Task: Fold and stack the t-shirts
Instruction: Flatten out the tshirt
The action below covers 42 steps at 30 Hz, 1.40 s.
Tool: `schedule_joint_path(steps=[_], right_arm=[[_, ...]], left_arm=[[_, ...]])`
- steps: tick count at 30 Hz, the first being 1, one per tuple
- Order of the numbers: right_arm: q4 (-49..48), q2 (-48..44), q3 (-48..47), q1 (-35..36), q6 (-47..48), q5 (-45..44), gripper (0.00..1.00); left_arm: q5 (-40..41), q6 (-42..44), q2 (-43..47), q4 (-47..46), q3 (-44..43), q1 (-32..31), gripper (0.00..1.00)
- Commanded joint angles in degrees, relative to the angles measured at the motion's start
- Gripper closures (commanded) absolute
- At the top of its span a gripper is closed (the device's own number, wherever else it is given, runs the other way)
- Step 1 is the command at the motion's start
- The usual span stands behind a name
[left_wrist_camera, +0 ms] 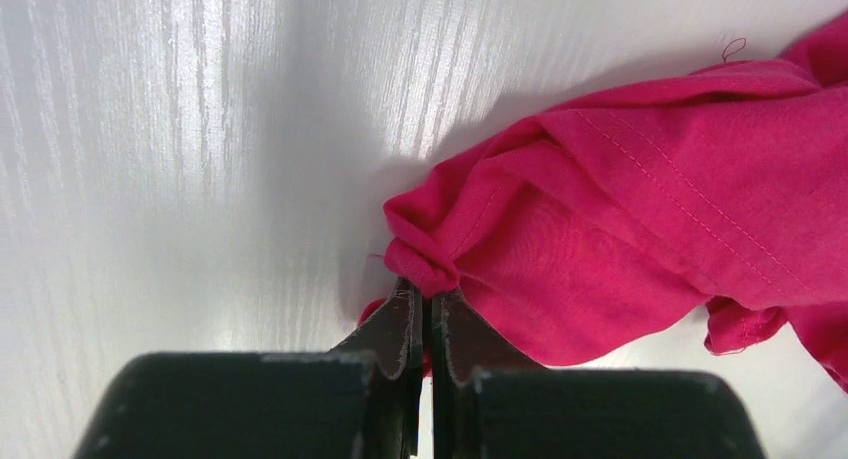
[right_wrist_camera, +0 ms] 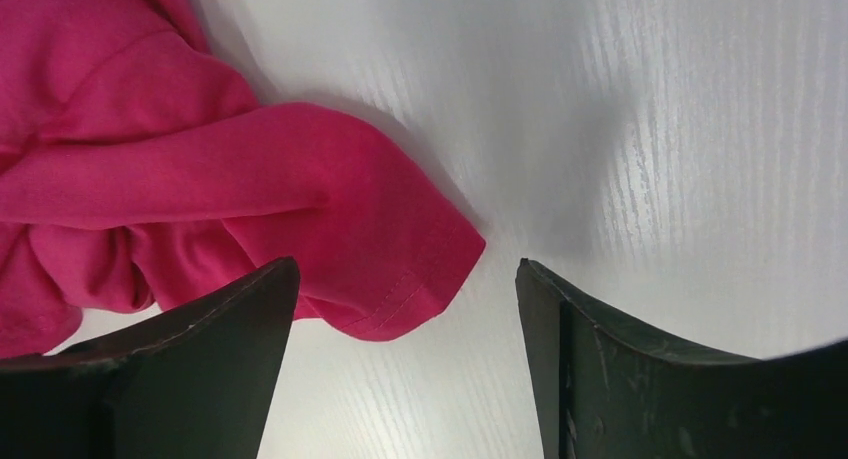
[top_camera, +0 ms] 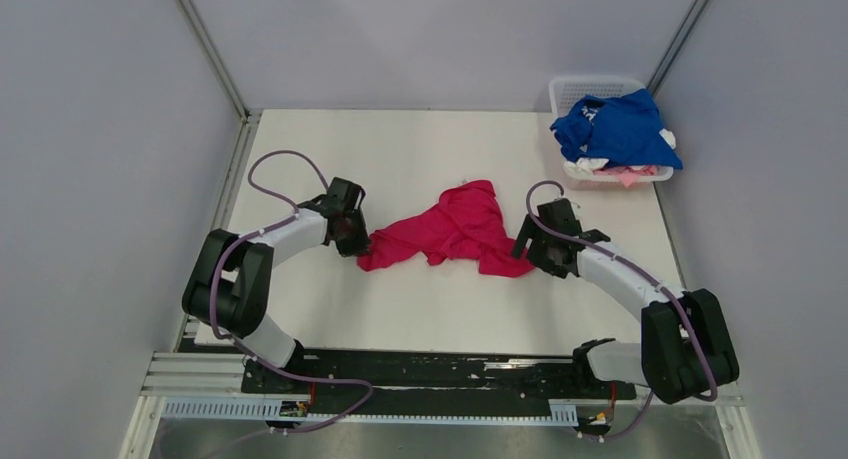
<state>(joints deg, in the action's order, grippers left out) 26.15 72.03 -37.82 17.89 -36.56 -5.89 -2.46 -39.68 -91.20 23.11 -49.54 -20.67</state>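
Magenta-red cloth lies crumpled at the middle of the white tabletop (top_camera: 420,149): this is the magenta-red t-shirt (top_camera: 455,229), spread in a loose, wrinkled heap between the two arms. The left arm (top_camera: 290,234) reaches in from the left side, and its jaws are together, clamped on a small bunched fold at the shirt's left end. In the left wrist view the dark tips meet with only a thin slit between them, and the cloth (left_wrist_camera: 640,229) gathers into tight creases right where they pinch it. A stitched hem runs diagonally across the fabric beyond the pinch, and a loose thread stands up at the far edge.

The right arm (top_camera: 620,274) comes in from the right side, its jaws down at the shirt's right end. They stand wide apart. In the right wrist view a rounded, hemmed corner of the shirt (right_wrist_camera: 380,249) lies flat on the tabletop in the gap between them. It runs under the tip on the left of that view and stops just short of the other tip. Neither tip presses the cloth.

At the far right corner of the tabletop sits a white lattice basket (top_camera: 590,84). A royal blue t-shirt (top_camera: 615,129) is heaped over its top, with white cloth (top_camera: 585,165) and a bit of pale pink cloth (top_camera: 628,176) showing beneath it at the near rim.
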Motion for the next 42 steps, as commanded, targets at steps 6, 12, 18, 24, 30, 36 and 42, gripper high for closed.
schedule_joint_path(steps=[6, 12, 18, 24, 30, 36, 42], right_arm=[[-6.39, 7.81, -0.50, 0.71, -1.99, 4.91, 0.69], [-9.07, 2.42, -3.49, 0.92, -0.29, 3.34, 1.00], [-9.08, -10.13, -10.23, 0.84, 4.12, -4.87, 1.00], [-9.10, -21.29, -18.82, 0.79, 8.51, -8.28, 1.00], [-10.37, -27.06, -30.06, 0.74, 14.55, -8.25, 1.00], [-11.16, -28.37, -43.16, 0.77, 20.02, 1.32, 1.00], [-10.00, -29.54, -50.98, 0.79, 21.98, 8.66, 1.00]], left_arm=[[1.69, 2.72, 5.12, -1.11, 0.58, -0.34, 1.00], [4.28, 4.27, 10.30, -1.96, -1.59, -0.34, 1.00], [10.69, 6.61, 21.20, 0.15, -9.62, -0.32, 1.00], [20.19, 9.44, 32.86, 0.70, -19.11, -0.34, 1.00], [25.76, 15.03, 39.55, -0.49, -29.77, -0.34, 1.00], [23.67, 19.66, 42.71, -3.94, -38.76, -0.34, 1.00], [21.72, 22.73, 46.19, -5.32, -43.97, -0.34, 1.00]])
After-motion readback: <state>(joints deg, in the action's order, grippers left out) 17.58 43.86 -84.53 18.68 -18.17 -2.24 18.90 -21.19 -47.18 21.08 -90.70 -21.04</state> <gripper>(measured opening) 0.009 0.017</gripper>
